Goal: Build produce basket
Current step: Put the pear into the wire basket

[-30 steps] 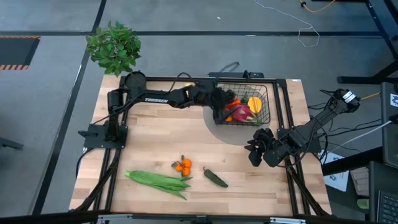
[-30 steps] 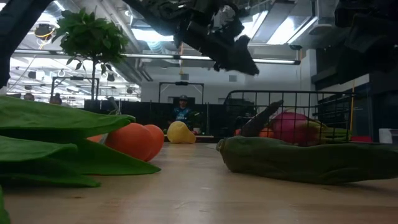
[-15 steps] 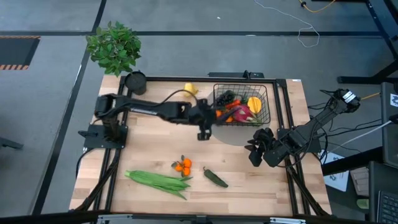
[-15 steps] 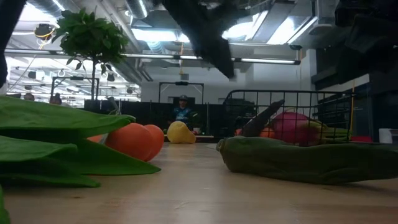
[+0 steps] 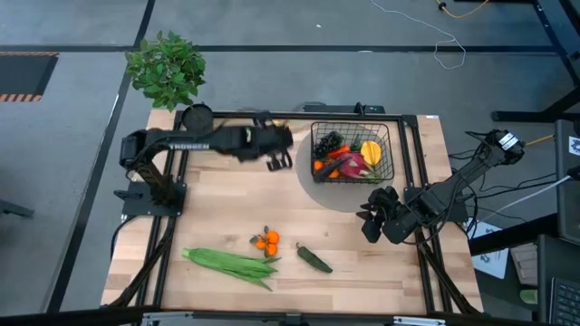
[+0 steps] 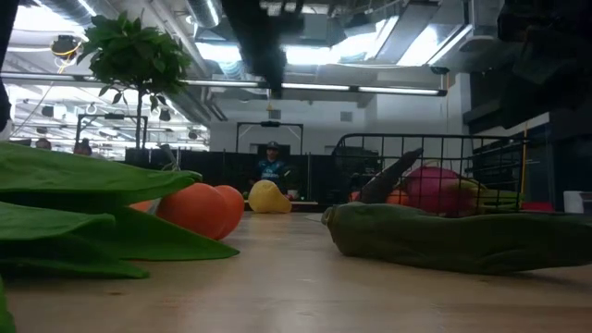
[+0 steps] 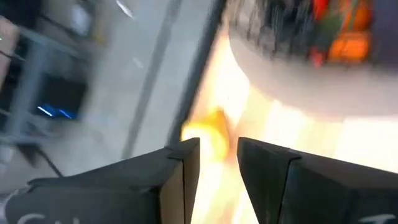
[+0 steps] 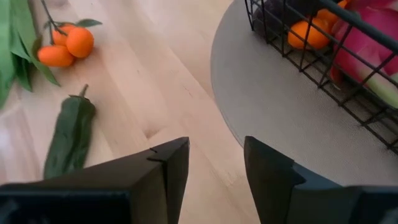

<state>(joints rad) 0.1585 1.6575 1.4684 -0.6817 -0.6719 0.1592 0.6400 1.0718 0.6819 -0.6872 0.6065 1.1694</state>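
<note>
The wooden table (image 5: 217,199) carries a basket (image 5: 393,149) (on a grey mat (image 5: 340,192)), beans (image 5: 231,263), pepper (image 5: 314,259).

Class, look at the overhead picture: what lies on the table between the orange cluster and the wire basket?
Nothing: in the high view, only bare wood separates the orange cluster from the basket.

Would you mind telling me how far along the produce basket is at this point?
Done: the black wire-mesh basket already holds a pink dragon fruit, dark grapes and orange pieces. In hand: nothing; the open left gripper hovers by a yellow lemon. Left: that lemon, the orange cluster, green beans and green pepper.
</note>
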